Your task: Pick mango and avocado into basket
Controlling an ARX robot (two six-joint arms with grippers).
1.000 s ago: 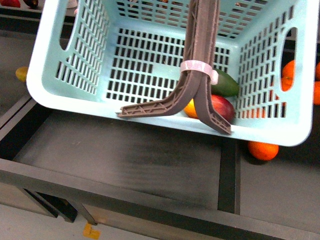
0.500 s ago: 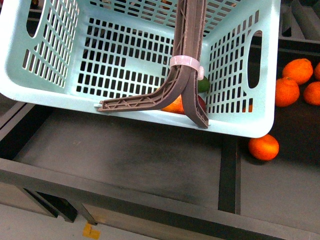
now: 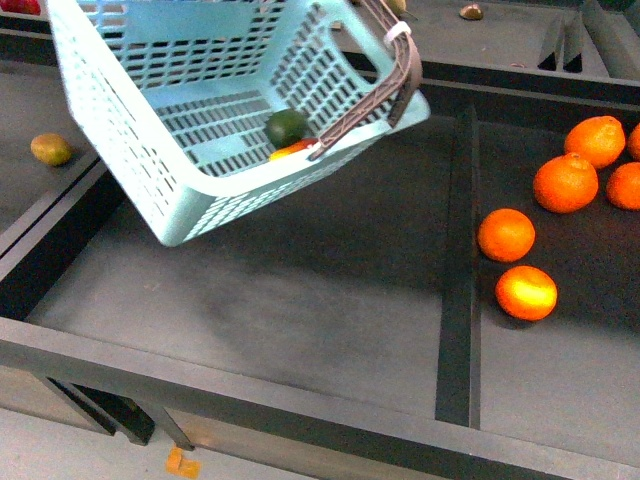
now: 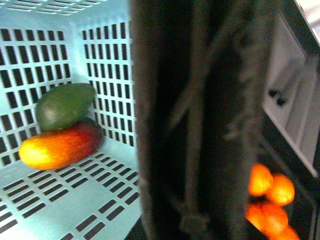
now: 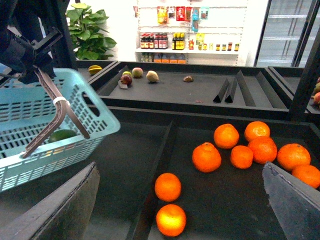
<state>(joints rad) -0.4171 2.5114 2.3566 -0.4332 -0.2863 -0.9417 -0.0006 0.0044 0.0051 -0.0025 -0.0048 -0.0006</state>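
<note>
Teal basket [image 3: 190,190] hangs tilted from our left gripper [image 5: 25,52], clamped on the handles [image 3: 385,85]; avocado [image 4: 65,106] and mango [image 4: 60,146] inside below it; right gripper [image 5: 180,205] open.

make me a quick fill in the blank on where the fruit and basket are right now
1. The avocado and the mango both lie inside the ____.
2. In the left wrist view the avocado rests on top of the ____.
3. The basket hangs tilted, held up by its ____.
4. The fruits lying loose in the tray beside the basket are ____.

Missing words: basket; mango; handles; oranges
</note>
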